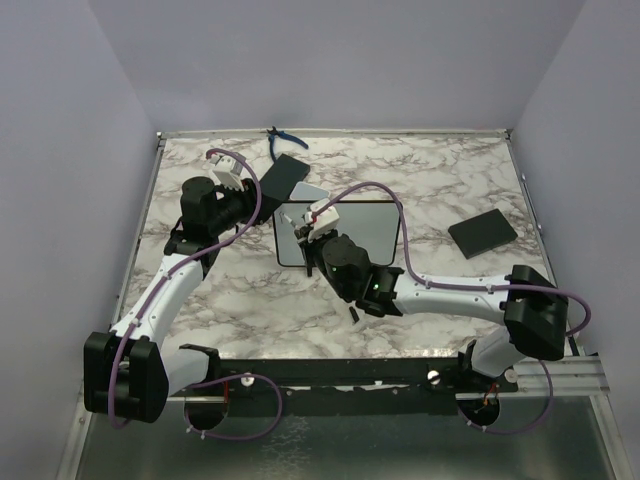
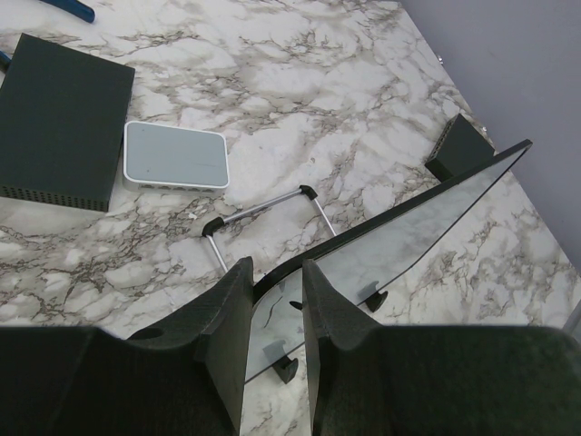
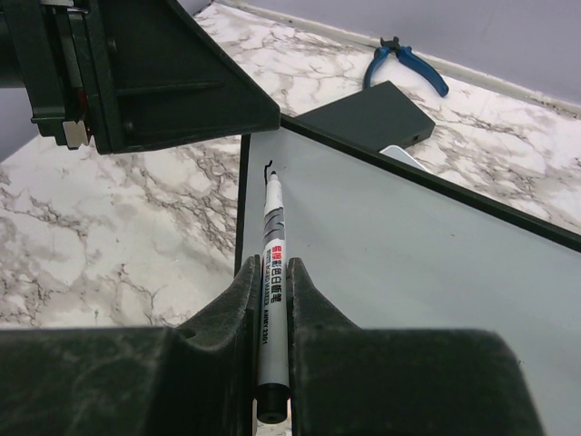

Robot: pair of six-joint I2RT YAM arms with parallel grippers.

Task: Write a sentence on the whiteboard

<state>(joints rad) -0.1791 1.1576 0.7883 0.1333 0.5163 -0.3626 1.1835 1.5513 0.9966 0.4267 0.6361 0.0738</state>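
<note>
At mid-table sits the whiteboard [image 1: 365,225]; my right gripper [image 3: 270,291] clamps the marker [image 3: 272,227], tip near its corner; my left gripper [image 2: 277,291] straddles its edge, clamped or not I cannot tell; pressing hard could shove it and skew the stroke [image 3: 269,166].

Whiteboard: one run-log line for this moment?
left claw: shut on whiteboard edge | right claw: holds marker, tip near board corner | sentence: one short stroke
</note>
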